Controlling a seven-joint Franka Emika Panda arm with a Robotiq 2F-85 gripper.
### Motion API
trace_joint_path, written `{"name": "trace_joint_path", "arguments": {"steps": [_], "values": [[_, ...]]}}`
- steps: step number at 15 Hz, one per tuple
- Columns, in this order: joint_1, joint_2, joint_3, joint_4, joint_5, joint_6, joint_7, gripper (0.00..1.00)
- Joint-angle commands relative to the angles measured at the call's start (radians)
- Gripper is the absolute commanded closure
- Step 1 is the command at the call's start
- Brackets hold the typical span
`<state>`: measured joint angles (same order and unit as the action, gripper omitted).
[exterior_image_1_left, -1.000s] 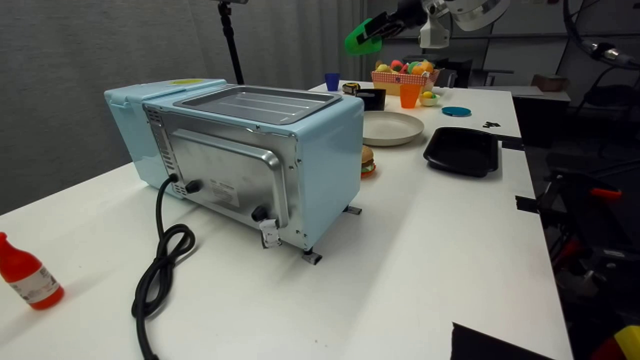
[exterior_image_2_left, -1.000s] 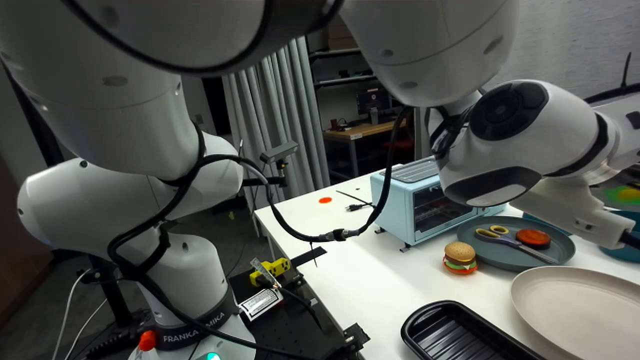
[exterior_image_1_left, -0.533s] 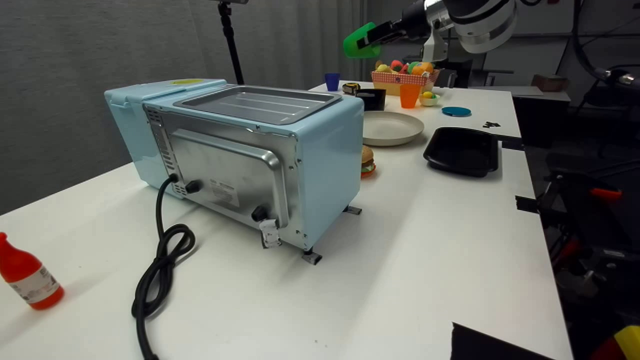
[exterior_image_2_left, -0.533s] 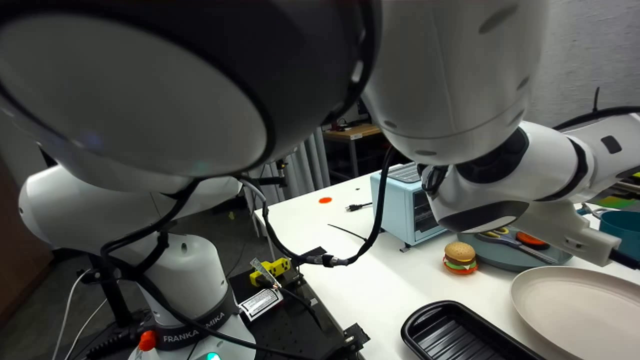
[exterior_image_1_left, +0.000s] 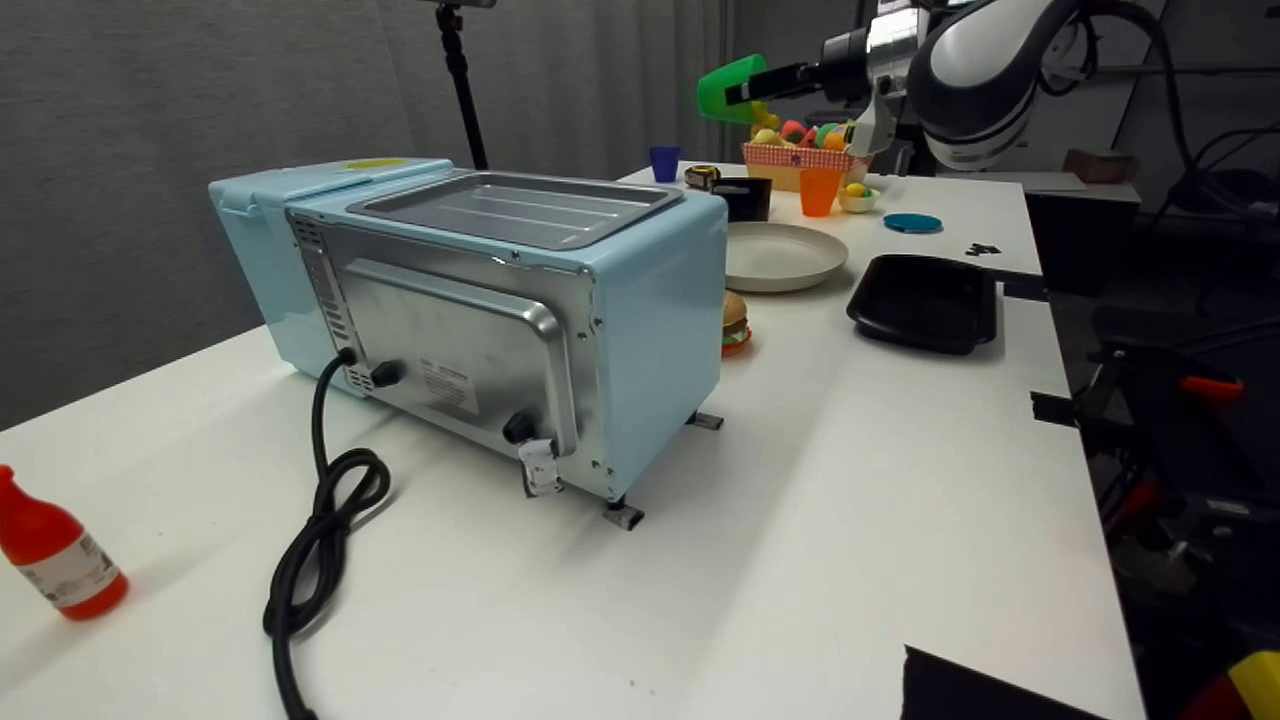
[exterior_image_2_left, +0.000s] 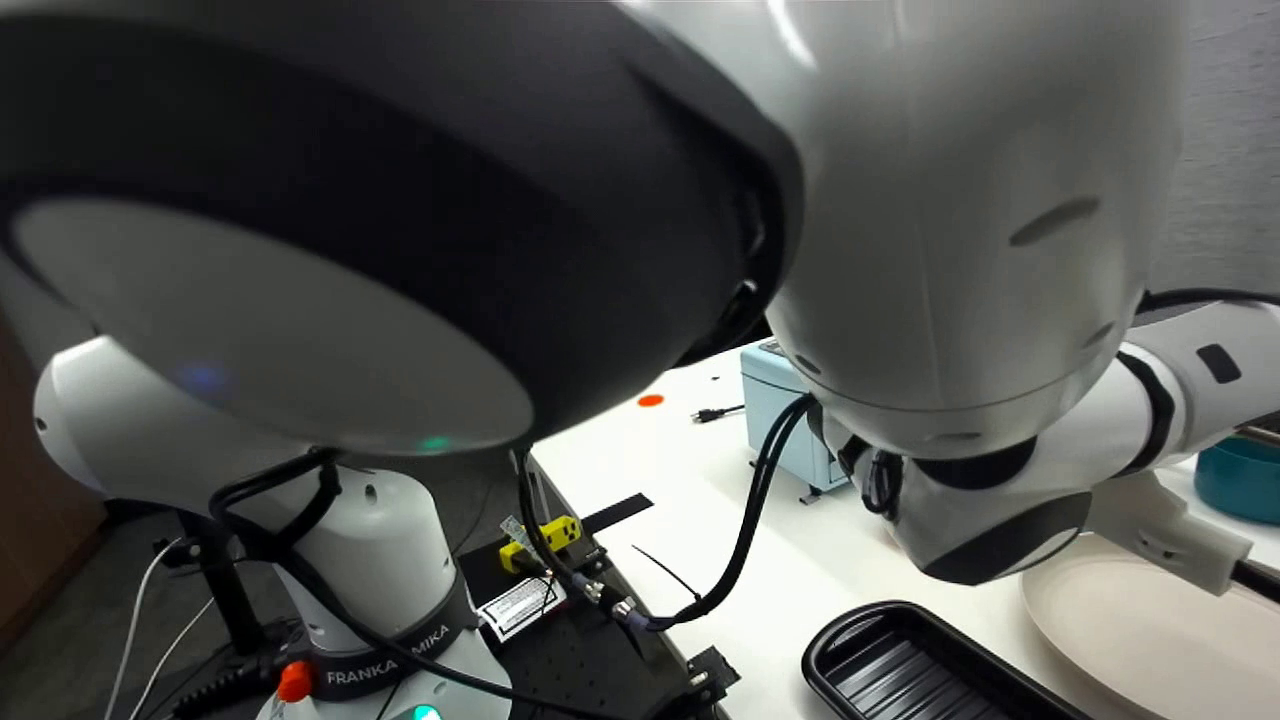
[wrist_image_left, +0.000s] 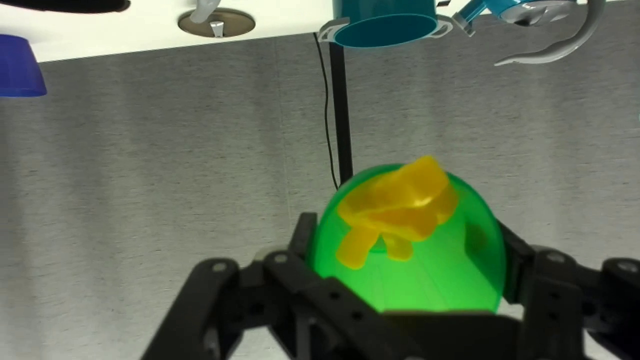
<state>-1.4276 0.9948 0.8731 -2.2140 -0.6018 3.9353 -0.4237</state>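
Note:
My gripper is shut on a green translucent cup, one finger against each side, in the wrist view. The cup's mouth faces the wrist camera. A yellow-orange toy shows at the mouth and overlaps the rim; its exact shape is unclear. In an exterior view the green cup lies on its side in the air, held at its mouth end by the gripper. There the yellow toy shows just below the cup's lip, in front of the fruit basket. The gripper's fingers are out of the other picture.
Below the cup stand an orange cup, a blue cup and a beige plate. Nearer are a black tray, a toy burger and a light-blue toaster oven. A teal pot appears in the upside-down wrist view.
The arm has come down and swung over, carrying the green cup slightly lower and tilting it. The yellow toy now shows at the cup's lip, where it was not visible before.

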Motion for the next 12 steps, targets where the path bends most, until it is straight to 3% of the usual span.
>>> {"name": "trace_joint_path", "arguments": {"steps": [1,8,12], "values": [[0.166,-0.074,-0.172,0.091,-0.046,0.136,0.197,0.47],[0.518,-0.16,-0.536,0.21,0.038,0.293,0.455,0.47],[0.668,-0.173,-0.693,0.243,0.086,0.325,0.548,0.47]]}}
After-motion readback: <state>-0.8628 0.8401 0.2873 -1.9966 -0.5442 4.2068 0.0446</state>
